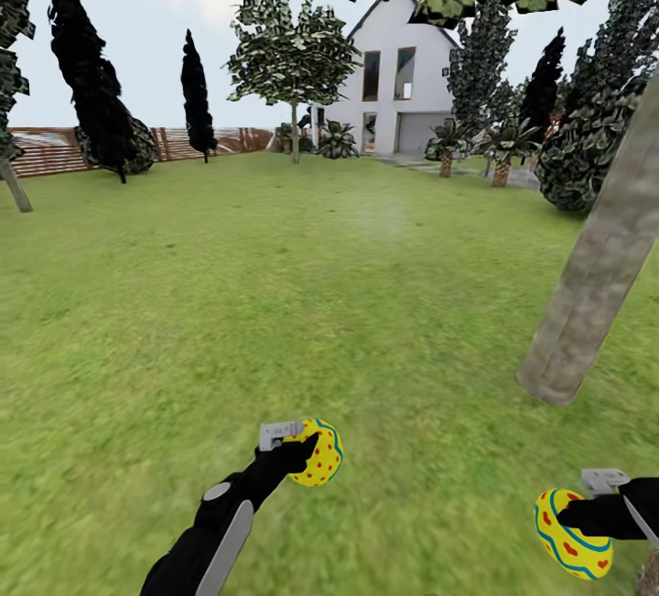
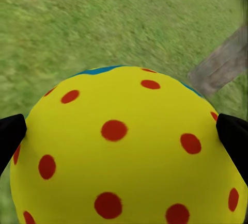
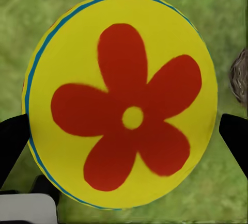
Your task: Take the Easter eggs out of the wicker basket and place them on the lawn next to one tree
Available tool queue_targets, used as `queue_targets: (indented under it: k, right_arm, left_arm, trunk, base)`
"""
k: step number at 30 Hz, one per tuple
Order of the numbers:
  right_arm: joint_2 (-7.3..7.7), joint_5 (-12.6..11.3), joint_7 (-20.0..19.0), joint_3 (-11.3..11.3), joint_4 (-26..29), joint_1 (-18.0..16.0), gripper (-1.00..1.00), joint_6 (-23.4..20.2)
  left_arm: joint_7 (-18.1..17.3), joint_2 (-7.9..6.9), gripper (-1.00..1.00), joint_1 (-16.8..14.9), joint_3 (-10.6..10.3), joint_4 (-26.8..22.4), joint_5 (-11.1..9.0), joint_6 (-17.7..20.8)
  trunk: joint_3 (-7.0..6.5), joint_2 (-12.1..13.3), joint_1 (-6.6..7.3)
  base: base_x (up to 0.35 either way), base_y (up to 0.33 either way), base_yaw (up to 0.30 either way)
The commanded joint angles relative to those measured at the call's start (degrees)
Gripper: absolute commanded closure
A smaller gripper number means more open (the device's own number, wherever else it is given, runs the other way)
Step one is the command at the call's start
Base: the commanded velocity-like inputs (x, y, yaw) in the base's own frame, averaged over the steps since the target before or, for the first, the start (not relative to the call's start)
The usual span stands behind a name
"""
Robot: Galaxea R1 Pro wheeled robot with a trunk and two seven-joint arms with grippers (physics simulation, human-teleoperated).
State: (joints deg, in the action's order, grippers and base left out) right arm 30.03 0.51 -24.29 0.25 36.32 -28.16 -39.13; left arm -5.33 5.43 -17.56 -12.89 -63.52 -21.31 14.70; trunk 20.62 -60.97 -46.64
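Both tools pinch eggs above the lawn point(image 1: 275, 285).
Right tool point(image 1: 569, 517) with its egg point(image 1: 569, 532) hangs nearer the tree point(image 1: 595, 276) than left tool point(image 1: 302, 451) with its egg point(image 1: 320, 455).

The lawn point(image 1: 275, 285) is a wide stretch of short green grass running back to a wooden fence point(image 1: 55, 149) and a white house point(image 1: 398, 88). A thick grey-brown tree trunk point(image 1: 595, 276) rises from it, leaning, on the right, with dark narrow trees point(image 1: 91, 92) standing along the far edge.
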Motion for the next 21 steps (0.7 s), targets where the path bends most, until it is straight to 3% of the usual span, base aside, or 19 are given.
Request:
queue_targets:
  k: [1, 8, 21]
  right_arm:
    - [0.18, 0.02, -0.23, 0.02, 0.07, -0.06, 1.00, -0.33]
    - [0.29, 0.02, -0.15, 0.10, -0.01, -0.06, 1.00, -0.33]
    - [0.29, 0.02, -0.05, 0.11, -0.02, -0.06, 1.00, -0.31]
  left_arm:
    - [-0.11, -0.04, 1.00, -0.01, 0.06, -0.08, -0.54, 0.23]
    - [-0.12, -0.07, 1.00, -0.01, 0.13, -0.08, -0.67, 0.32]
    - [-0.03, -0.01, 1.00, -0.01, 0.32, -0.02, -0.76, 0.59]
  trunk:
    - [0.07, -0.05, 0.00]
    - [0.07, -0.05, 0.00]
    - [0.07, -0.05, 0.00]
  base:
    - [0.000, 0.345, -0.300]
    - [0.042, 0.343, -0.300]
    - [0.255, 0.248, -0.290]
